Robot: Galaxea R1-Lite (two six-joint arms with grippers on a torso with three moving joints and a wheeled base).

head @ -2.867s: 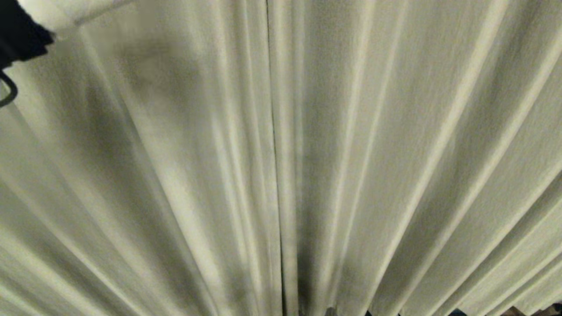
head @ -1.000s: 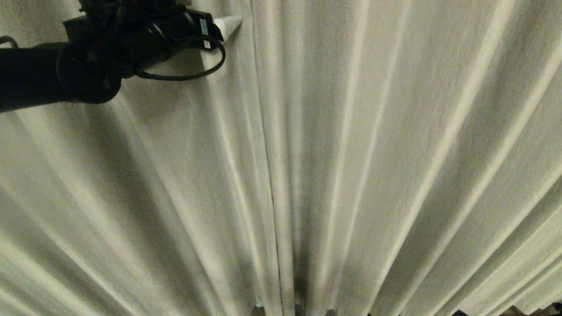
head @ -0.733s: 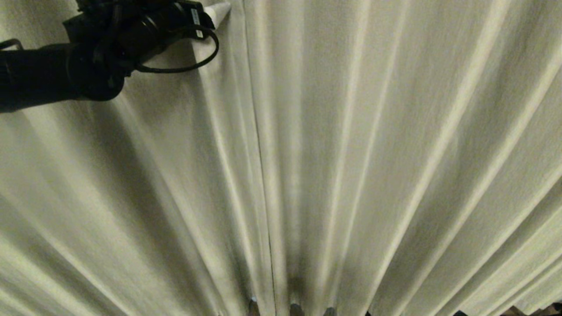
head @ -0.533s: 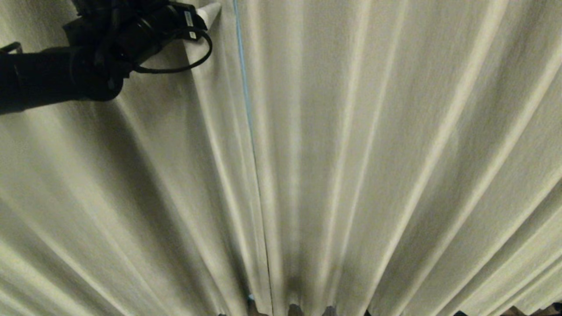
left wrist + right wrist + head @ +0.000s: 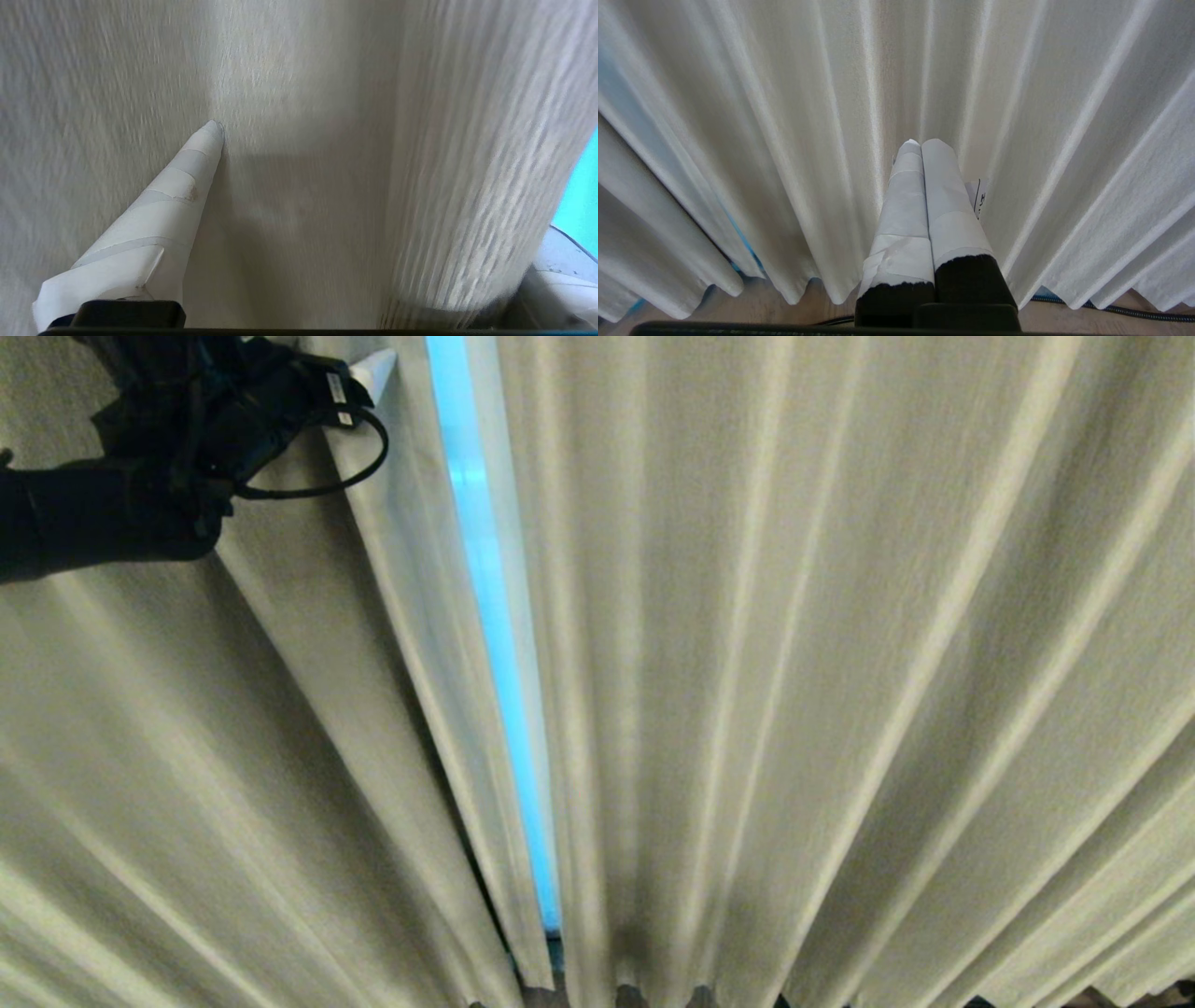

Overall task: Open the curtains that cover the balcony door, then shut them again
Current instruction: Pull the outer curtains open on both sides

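Opening step: the left end effector (image 5: 373,224), spread wide around a fold of the curtains (image 5: 840,663) (unclamped), should drag leftward; right end effector (image 5: 922,154) shut, empty

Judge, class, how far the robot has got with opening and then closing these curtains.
Barely started. Done: a narrow bright gap shows between the curtains. In hand: the left gripper, open, straddles the left drape's edge, one finger behind it. Left: most of the opening and all the closing. The right gripper hangs shut.
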